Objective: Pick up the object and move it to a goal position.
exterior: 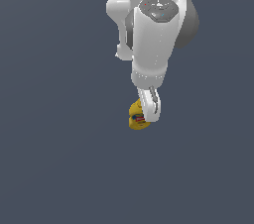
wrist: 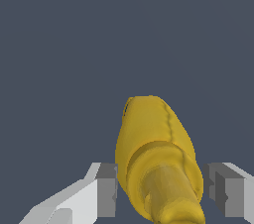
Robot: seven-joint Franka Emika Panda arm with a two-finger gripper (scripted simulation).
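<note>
the yellow squeeze bottle [wrist: 158, 161] lies between the fingers [wrist: 101, 191] of the gripper [exterior: 144, 115]; the jaws are closed on it, touching it on each side; no desk edge shows on the plain grey surface [exterior: 59, 168]

The object is a small yellow squeeze bottle [exterior: 137, 117] with a tapered yellow cap and a red-and-blue label on its side. In the wrist view the bottle [wrist: 154, 139] looks wide at the body and narrows toward the cap. It seems upright rather than tilted, though the exterior view hides much of it.
</note>
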